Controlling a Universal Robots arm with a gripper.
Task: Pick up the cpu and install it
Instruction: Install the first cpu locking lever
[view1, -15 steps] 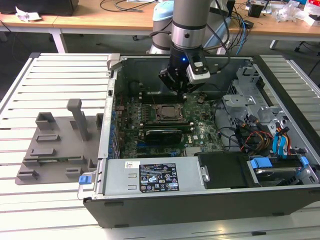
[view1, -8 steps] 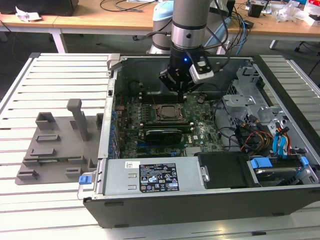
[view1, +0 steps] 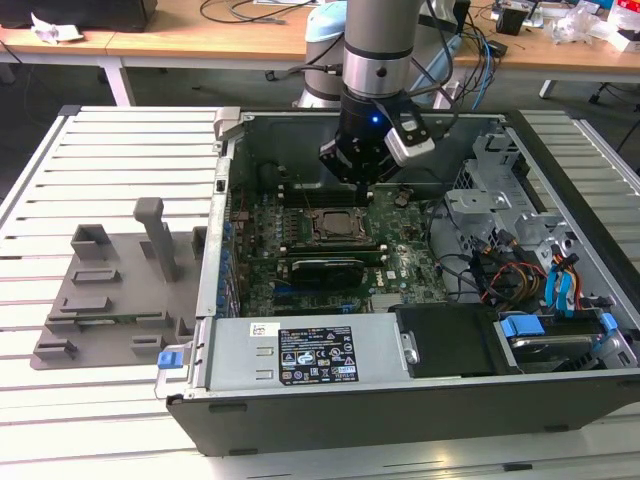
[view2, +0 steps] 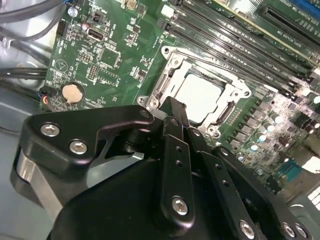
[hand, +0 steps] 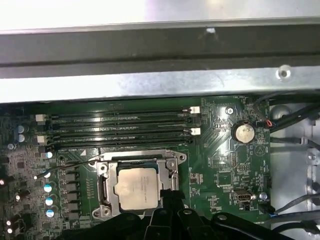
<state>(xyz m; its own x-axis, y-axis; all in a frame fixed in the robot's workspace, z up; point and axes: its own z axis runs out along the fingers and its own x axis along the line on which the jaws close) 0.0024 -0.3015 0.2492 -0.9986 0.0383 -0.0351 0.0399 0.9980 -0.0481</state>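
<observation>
The cpu (hand: 138, 186) lies seated in the socket frame (hand: 172, 161) on the motherboard (hand: 220, 150) inside the opened computer case (view1: 400, 425), its placement apparently complete, while the gripper (view2: 173, 107) hovers just above the chip's edge, fingers pressed together and holding nothing.

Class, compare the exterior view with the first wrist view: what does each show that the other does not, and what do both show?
Exterior view: the grey fixture tray beside the computer case, and blue cables inside it. First wrist view: the round coin battery on the motherboard. Both: the cpu lying in its socket frame, the gripper close by.
</observation>
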